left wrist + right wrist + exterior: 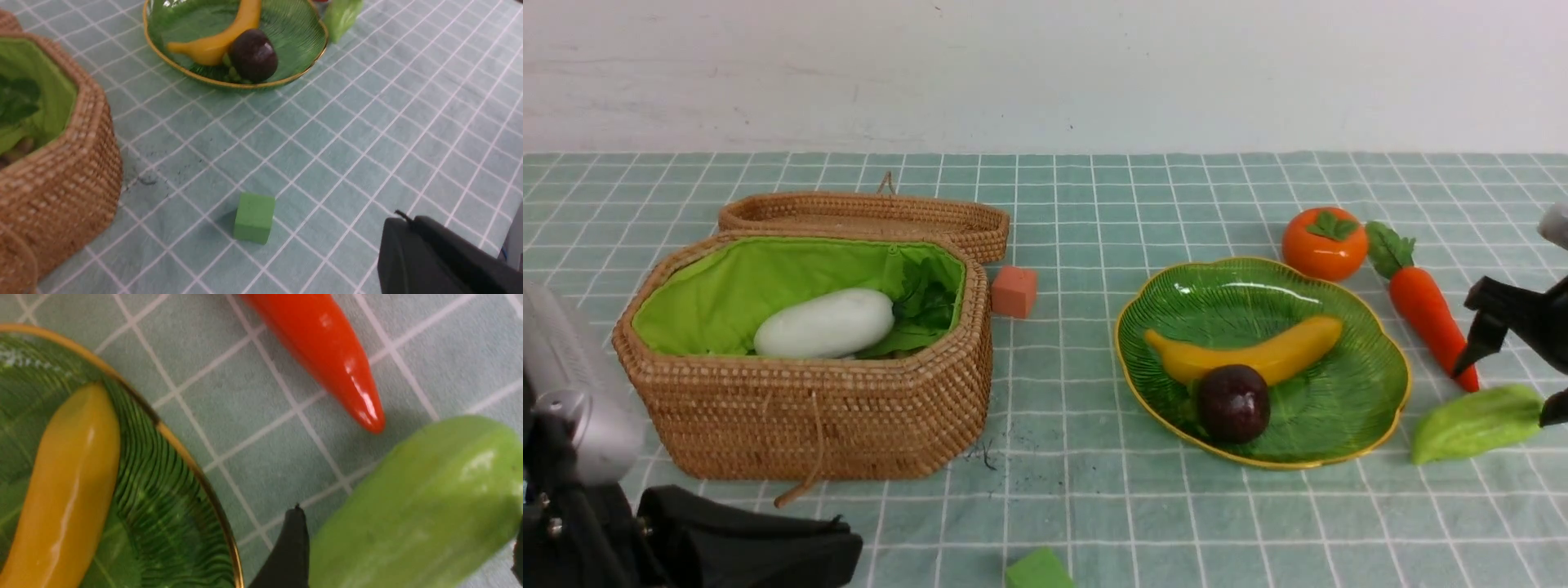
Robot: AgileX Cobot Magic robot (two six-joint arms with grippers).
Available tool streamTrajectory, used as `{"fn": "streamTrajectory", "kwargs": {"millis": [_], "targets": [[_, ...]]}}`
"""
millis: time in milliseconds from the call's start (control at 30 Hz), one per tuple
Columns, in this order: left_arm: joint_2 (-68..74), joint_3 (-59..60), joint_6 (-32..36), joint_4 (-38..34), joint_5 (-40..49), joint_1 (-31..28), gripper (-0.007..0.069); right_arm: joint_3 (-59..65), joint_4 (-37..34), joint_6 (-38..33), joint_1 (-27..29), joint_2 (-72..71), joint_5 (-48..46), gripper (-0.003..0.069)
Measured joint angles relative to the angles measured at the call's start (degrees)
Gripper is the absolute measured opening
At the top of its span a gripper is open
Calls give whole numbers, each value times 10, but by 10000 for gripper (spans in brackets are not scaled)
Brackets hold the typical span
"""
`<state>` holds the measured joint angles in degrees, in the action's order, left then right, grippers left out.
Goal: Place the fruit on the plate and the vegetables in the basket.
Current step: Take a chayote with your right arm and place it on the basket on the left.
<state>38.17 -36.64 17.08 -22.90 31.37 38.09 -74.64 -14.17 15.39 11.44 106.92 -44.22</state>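
Right end effector (1501, 396), jaws spread, straddles the gourd (1474, 425) lying crosswise, tip toward plate (1364, 384).

A pink cube (1014, 291) and a green cube (254, 223) sit on checked cloth (1094, 506).

White wall (1045, 65), green checked tablecloth (1062, 490)

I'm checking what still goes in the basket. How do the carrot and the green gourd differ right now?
The carrot is orange, tapered, with a leafy top; the gourd is pale green and blunt. The carrot lies outside the right gripper, whose open jaws straddle the gourd. Both lie on the tablecloth beside the plate, outside the basket.
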Motion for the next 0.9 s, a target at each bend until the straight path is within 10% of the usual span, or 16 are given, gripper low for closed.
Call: {"fn": "streamTrajectory", "kwargs": {"millis": [300, 433, 667, 900], "targets": [[0, 0, 23, -25, 0, 0, -13, -74, 46, 51, 0, 97, -106, 602], [0, 0, 25, -27, 0, 0, -13, -75, 50, 37, 0, 97, -123, 449], [0, 0, 24, -27, 0, 0, -13, -74, 50, -2, -5, 40, -190, 446], [0, 0, -86, 79, -14, 0, -13, -89, 27, -87, -144, -126, -179, 446]]}}
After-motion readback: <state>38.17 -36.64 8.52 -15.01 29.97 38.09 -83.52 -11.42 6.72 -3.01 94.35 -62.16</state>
